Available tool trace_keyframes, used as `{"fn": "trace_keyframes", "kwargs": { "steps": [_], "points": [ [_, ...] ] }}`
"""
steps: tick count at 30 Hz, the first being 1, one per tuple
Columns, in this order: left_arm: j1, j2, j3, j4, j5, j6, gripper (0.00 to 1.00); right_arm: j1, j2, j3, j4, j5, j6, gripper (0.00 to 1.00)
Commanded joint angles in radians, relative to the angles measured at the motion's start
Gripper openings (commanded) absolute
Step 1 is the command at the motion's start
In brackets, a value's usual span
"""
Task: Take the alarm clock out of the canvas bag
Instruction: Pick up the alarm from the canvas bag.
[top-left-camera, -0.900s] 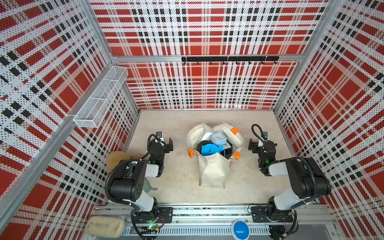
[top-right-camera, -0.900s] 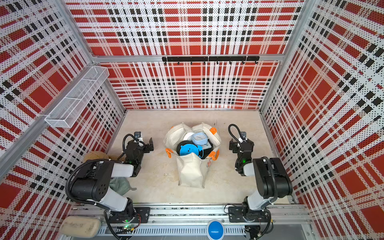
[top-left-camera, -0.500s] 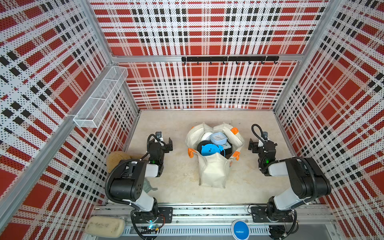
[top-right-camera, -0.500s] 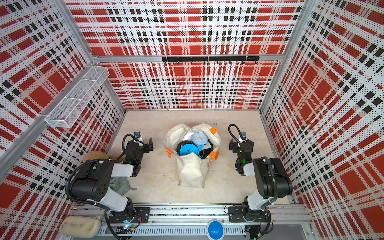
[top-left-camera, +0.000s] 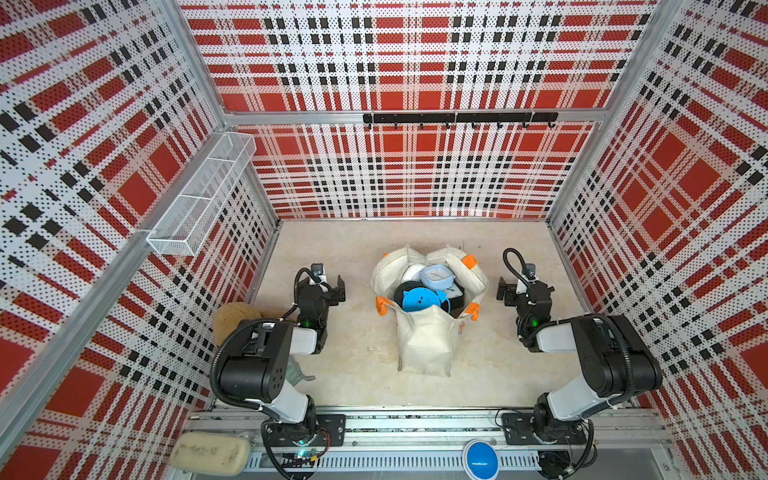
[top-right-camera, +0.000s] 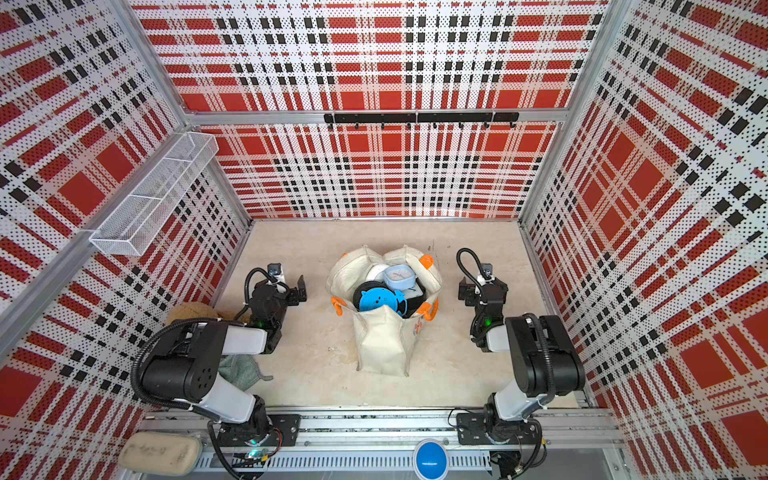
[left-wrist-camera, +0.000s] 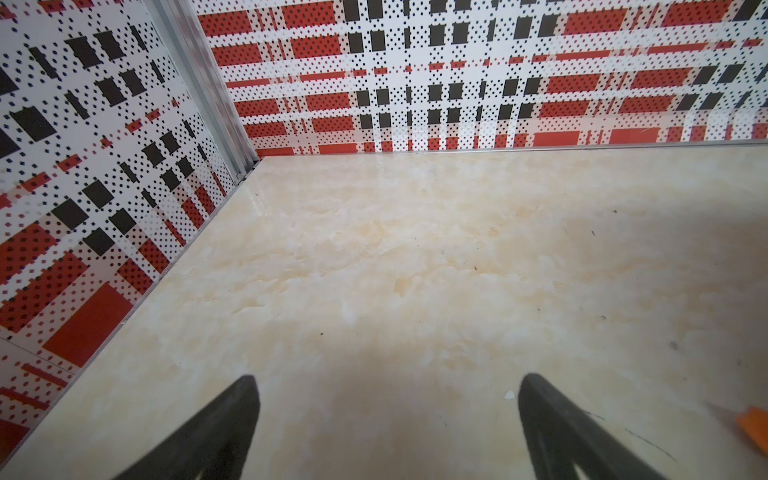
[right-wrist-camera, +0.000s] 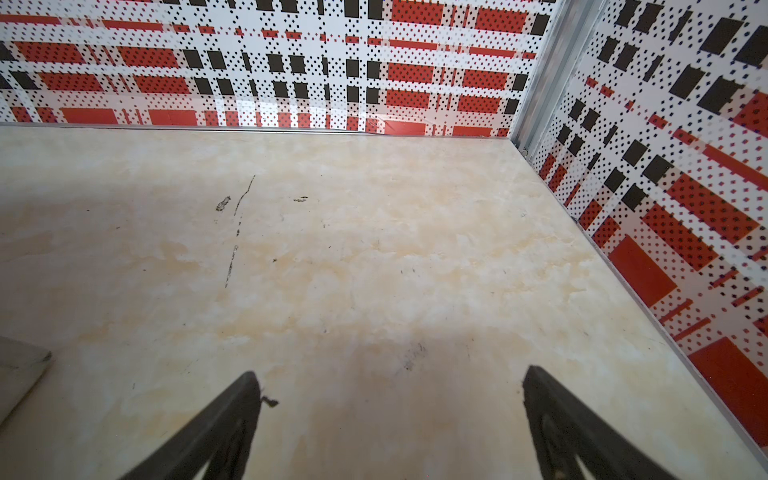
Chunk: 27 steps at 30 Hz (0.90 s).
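Observation:
The cream canvas bag (top-left-camera: 424, 345) (top-right-camera: 384, 345) stands upright and open mid-table, orange tabs at its rim. A pale blue square alarm clock (top-left-camera: 437, 275) (top-right-camera: 400, 276) lies on top inside it, face up, at the far side of the opening. My left gripper (top-left-camera: 320, 286) (top-right-camera: 277, 286) (left-wrist-camera: 386, 386) hangs low to the left of the bag, open and empty over bare table; an orange bag tab (left-wrist-camera: 754, 428) shows at that view's edge. My right gripper (top-left-camera: 524, 286) (top-right-camera: 484, 286) (right-wrist-camera: 386, 382) is right of the bag, open and empty. A corner of bag cloth (right-wrist-camera: 20, 374) shows in its wrist view.
Also in the bag are a blue cat-shaped disc (top-left-camera: 422, 300), a black ring and a white item. A tan plush toy (top-left-camera: 232, 316) and green cloth (top-left-camera: 297, 370) lie by the left arm. A wire basket (top-left-camera: 199, 199) hangs on the left wall, a hook rail (top-left-camera: 457, 118) on the back.

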<state>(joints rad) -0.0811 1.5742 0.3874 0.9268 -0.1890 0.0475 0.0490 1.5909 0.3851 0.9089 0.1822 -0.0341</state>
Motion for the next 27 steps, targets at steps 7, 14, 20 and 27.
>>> {"fn": "trace_keyframes", "kwargs": {
  "steps": [7,14,20,27],
  "points": [
    [-0.002,0.003,0.015,0.013,-0.004,-0.005,0.99,0.0,0.0,0.004,0.04,-0.007,-0.01,1.0],
    [0.003,-0.282,0.03,-0.22,0.014,-0.014,0.99,0.001,-0.414,0.021,-0.28,-0.007,0.005,1.0],
    [0.007,-0.698,0.284,-0.696,-0.041,-0.496,0.99,-0.006,-0.659,0.455,-1.002,-0.153,0.438,1.0],
    [0.135,-0.88,0.363,-0.903,0.302,-1.293,0.99,0.005,-0.597,0.787,-1.226,-0.705,0.728,1.0]
  ]
}}
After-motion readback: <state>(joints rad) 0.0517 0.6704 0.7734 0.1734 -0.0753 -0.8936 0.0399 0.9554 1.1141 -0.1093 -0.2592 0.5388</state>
